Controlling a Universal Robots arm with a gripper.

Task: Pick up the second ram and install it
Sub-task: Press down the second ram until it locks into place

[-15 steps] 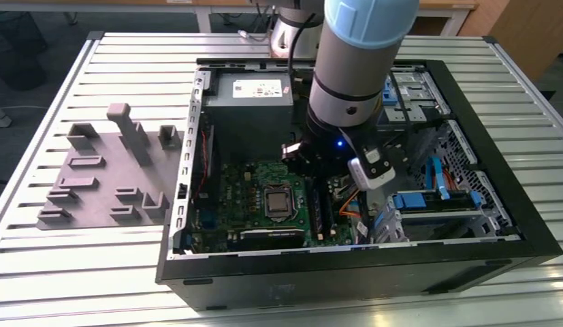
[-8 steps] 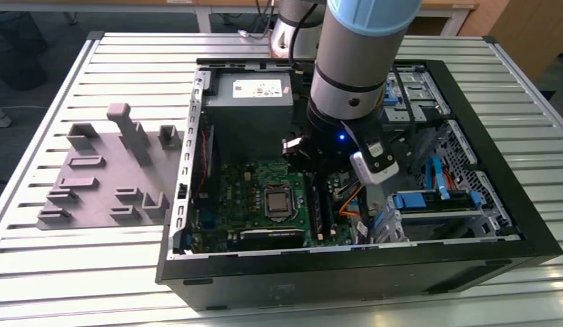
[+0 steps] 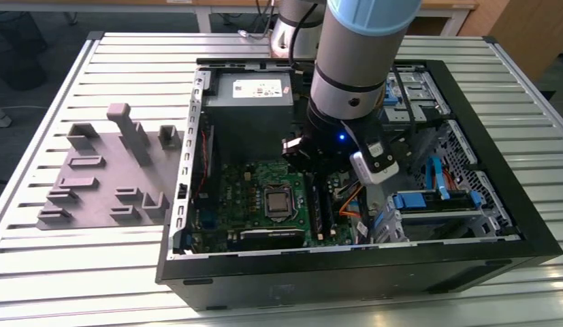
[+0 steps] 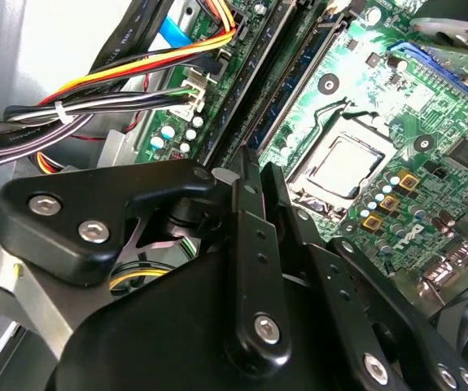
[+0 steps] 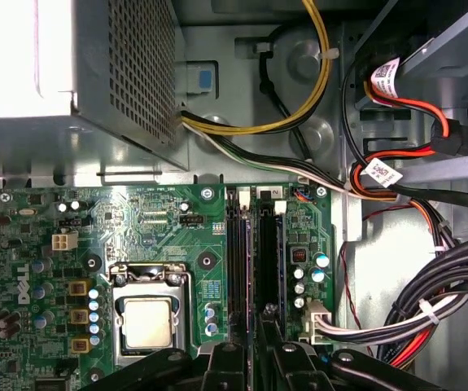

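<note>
The second ram (image 5: 269,269) was judged to stand edge-on in the memory slot nearer the processor socket (image 5: 146,322), its long dark edge running under the gripper (image 5: 255,362) in the first wrist view; whether it was fully seated could not be told. The fingers (image 4: 246,212) were drawn close together, with only a narrow slit between them, in line with that slot; they appeared closed on the stick's upper edge, though the contact itself was hidden. The stick was judged light, thin and stiff, but fragile: best held by its two flat faces near the middle of the long edge, kept upright, with no twist and no load on the chips or the contact row. The neighbouring slot (image 5: 238,269) lay just beside it on the green motherboard (image 5: 136,220). A bundle of cables (image 5: 429,318) ran near the slots on the side away from the socket. In the exterior view the grey fixture (image 3: 99,184) stood outside the computer case (image 3: 354,272).
</note>
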